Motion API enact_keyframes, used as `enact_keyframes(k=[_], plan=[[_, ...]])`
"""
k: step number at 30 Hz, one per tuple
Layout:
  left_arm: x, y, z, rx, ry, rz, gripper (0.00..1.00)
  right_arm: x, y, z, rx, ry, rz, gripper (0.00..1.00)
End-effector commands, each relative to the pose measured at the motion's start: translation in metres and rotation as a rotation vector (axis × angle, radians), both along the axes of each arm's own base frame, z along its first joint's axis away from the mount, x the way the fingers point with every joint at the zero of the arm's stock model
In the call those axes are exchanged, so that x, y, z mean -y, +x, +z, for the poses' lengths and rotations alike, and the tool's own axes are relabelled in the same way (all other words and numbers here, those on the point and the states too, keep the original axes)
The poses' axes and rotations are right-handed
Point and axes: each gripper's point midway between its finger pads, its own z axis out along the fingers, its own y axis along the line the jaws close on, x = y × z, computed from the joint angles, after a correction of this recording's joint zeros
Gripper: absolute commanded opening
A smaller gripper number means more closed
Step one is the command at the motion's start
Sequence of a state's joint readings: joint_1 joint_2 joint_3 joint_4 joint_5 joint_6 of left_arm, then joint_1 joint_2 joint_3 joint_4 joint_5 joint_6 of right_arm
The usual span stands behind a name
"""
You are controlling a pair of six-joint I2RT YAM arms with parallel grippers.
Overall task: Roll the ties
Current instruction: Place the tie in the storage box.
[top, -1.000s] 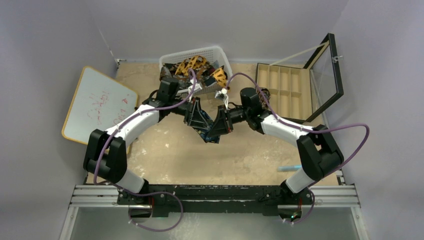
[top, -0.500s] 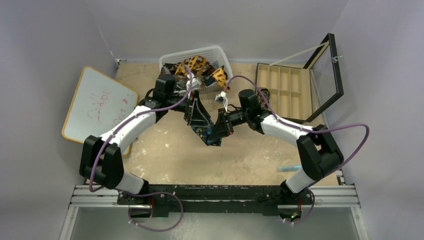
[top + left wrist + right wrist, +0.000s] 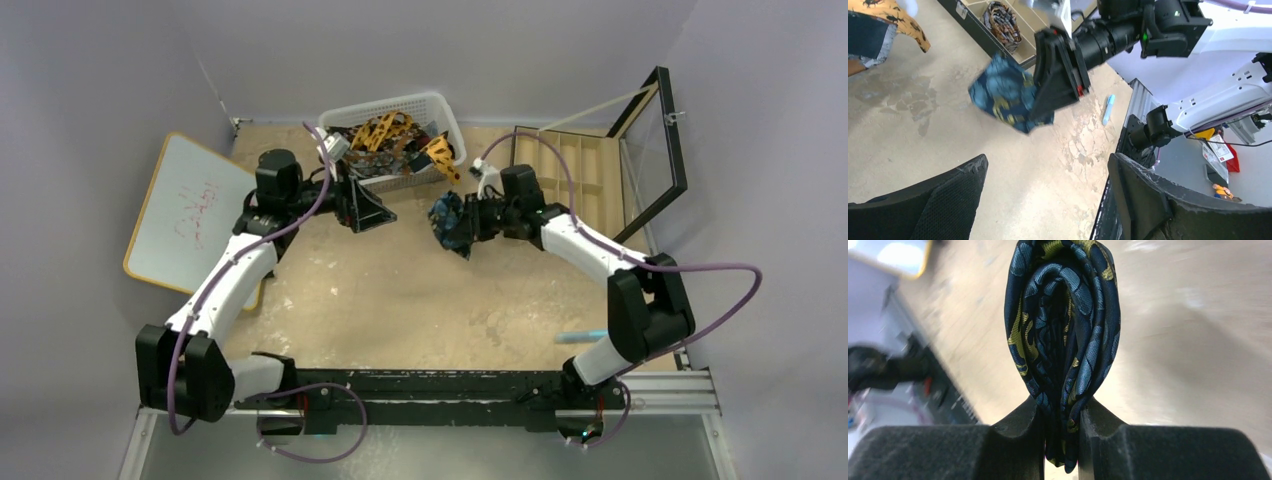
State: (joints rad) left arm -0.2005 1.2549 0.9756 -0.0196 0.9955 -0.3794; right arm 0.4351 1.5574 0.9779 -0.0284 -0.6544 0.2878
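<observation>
A rolled dark navy tie with blue-gold print hangs above the tabletop, and my right gripper is shut on it. In the right wrist view the roll stands upright, its lower end pinched in that gripper. My left gripper is open and holds nothing, just left of the basket's front. From the left wrist the tie shows beyond that open gripper. More ties, orange-yellow and dark, lie heaped in the white basket.
A compartment box with its glass lid raised stands at the back right; a rolled brown tie sits in one slot. A whiteboard lies at the left. A light blue pen lies front right.
My left gripper opened, let go of the navy tie and drew back to the left. My right gripper carried the rolled tie right and back, towards the box.
</observation>
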Motion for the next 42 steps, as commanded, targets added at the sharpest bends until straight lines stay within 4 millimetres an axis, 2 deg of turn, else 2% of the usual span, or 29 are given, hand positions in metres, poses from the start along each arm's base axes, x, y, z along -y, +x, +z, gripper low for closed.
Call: enact_keyframes(k=[1, 7, 11, 14, 18, 20, 23, 30, 35, 37, 42], plan=[[-0.003, 0.0, 0.005, 0.026, -0.003, 0.03, 0.89, 0.055, 0.06, 0.036, 0.173, -0.212, -0.313, 0.0], [-0.003, -0.014, -0.003, 0.006, -0.009, 0.008, 0.89, 0.127, 0.093, 0.049, 0.193, -0.389, -0.573, 0.0], [-0.002, -0.021, -0.009, -0.01, -0.014, -0.018, 0.9, 0.173, 0.107, 0.048, 0.164, -0.478, -0.717, 0.0], [-0.001, -0.026, -0.011, -0.019, -0.024, -0.042, 0.9, 0.206, 0.113, 0.043, 0.146, -0.548, -0.815, 0.0], [-0.002, -0.031, -0.013, -0.016, -0.018, -0.057, 0.91, 0.24, 0.117, 0.037, 0.122, -0.623, -0.907, 0.0], [-0.002, -0.036, -0.018, -0.044, -0.01, -0.071, 0.91, 0.248, 0.118, 0.033, 0.113, -0.652, -0.923, 0.0], [-0.002, -0.038, -0.023, -0.052, -0.001, -0.08, 0.91, 0.257, 0.117, 0.016, 0.07, -0.726, -0.935, 0.0], [-0.001, -0.038, -0.026, -0.057, -0.011, -0.103, 0.92, 0.268, 0.12, -0.003, 0.038, -0.811, -0.941, 0.0], [0.0, -0.039, -0.027, -0.063, -0.012, -0.112, 0.92, 0.27, 0.121, -0.019, 0.015, -0.846, -0.923, 0.0], [0.0, -0.039, -0.026, -0.061, -0.013, -0.113, 0.92, 0.273, 0.126, -0.02, 0.038, -0.872, -0.917, 0.0], [0.0, -0.039, -0.027, -0.064, -0.013, -0.115, 0.93, 0.266, 0.127, -0.032, 0.013, -0.892, -0.874, 0.0]])
